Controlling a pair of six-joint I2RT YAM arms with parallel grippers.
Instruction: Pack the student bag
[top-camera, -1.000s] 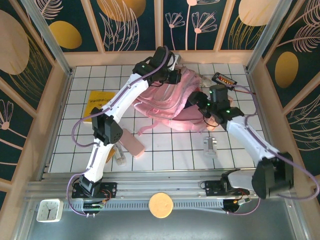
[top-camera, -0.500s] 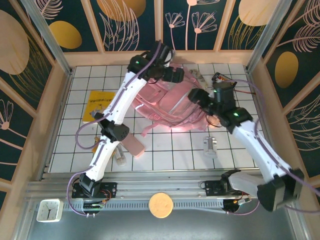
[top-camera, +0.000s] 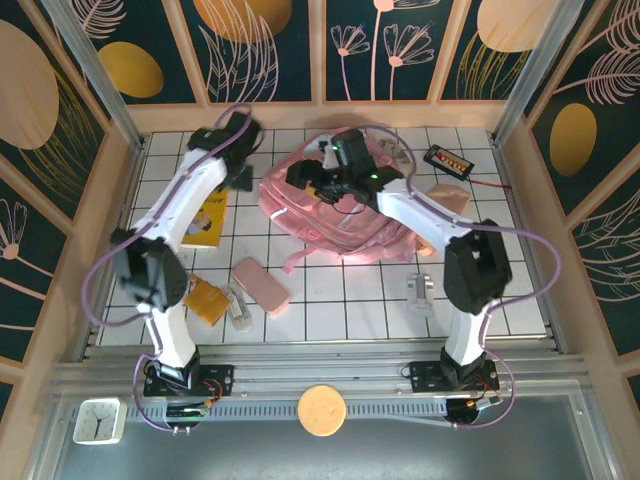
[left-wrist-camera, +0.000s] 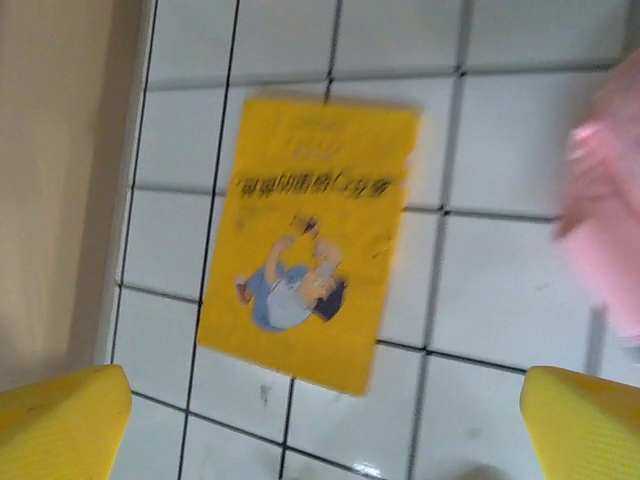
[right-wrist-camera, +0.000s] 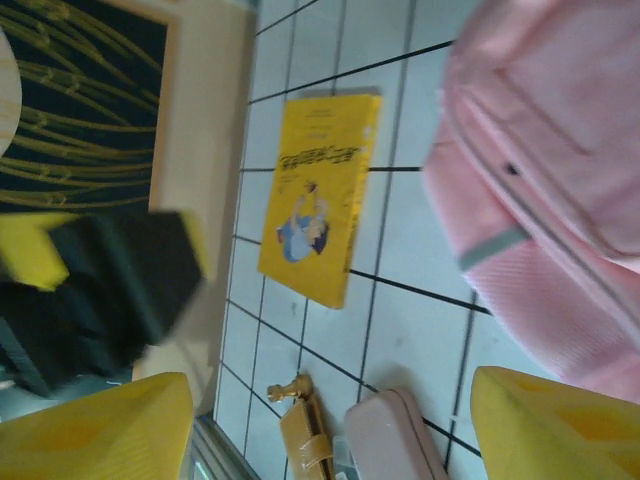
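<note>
On the white tiled counter (top-camera: 330, 310), in the top view, the student bag (top-camera: 345, 215) lies slumped in the far middle. Its pink straps trail toward the near side. The left arm rises along the left side, and the left hand (top-camera: 238, 160) hangs over the far left tiles above a yellow picture book (top-camera: 205, 218). The hand is blurred here, so its gap cannot be judged from this view. The right arm reaches across the bag, and the right hand (top-camera: 305, 178) sits at the bag's far left edge. A flat pink pencil case (top-camera: 262, 287) lies nearer the arms, with an orange-brown item (top-camera: 208, 300) just to its left. A peach pouch (top-camera: 447, 200) rests against the bag's right side.

In the left wrist view, the left hand (left-wrist-camera: 322, 425) is spread wide. One yellow fingertip (left-wrist-camera: 60, 420) sits at each lower corner, with only tiles between them. The yellow picture book (left-wrist-camera: 315, 240) lies flat on the counter beyond the hand. A blurred pink edge of the student bag (left-wrist-camera: 605, 230) enters from the right.

In the right wrist view, the right hand (right-wrist-camera: 325, 430) is also wide and holds nothing. The student bag (right-wrist-camera: 560, 180) fills the right side, showing a pale strip and a zipped pocket. The picture book (right-wrist-camera: 320, 195) lies to its left, apart from it. The pencil case (right-wrist-camera: 390, 440) and the orange-brown item (right-wrist-camera: 300, 435) lie side by side between the fingers. The other arm shows as a dark blur at the left.
</note>
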